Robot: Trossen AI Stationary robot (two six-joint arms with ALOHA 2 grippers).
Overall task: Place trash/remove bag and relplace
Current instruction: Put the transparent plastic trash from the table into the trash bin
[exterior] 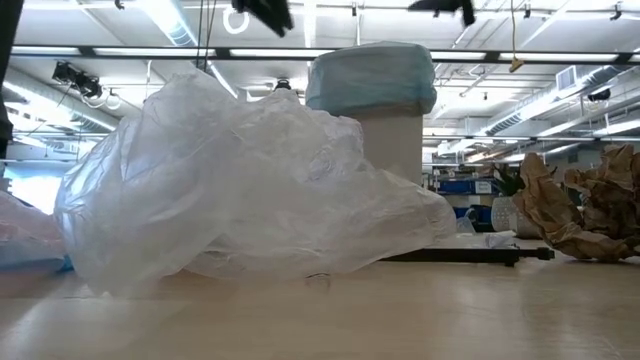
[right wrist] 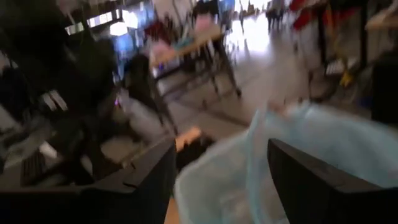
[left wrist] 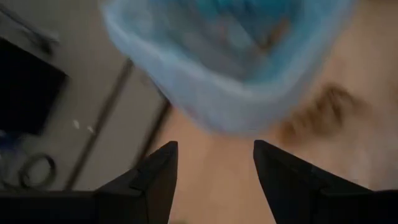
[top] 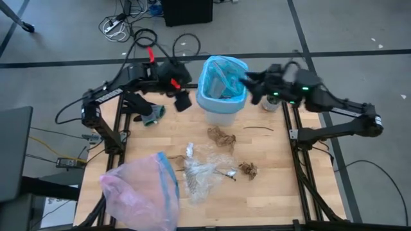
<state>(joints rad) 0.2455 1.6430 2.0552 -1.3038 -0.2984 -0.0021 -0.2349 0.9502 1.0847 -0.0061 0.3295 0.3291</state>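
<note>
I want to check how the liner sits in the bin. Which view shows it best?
The high view: the blue liner is seen from above, folded over the bin's rim. The low view shows only its side; both wrist views show blurred parts.

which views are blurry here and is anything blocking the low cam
Both wrist views are smeared by motion: the left wrist view blurs the blue-lined bin, the right wrist view the room and the bag. The high view is sharp. In the low view a crumpled clear wrapper up close fills much of the picture, hiding part of the bin, and bright ceiling lights glare behind it.
</note>
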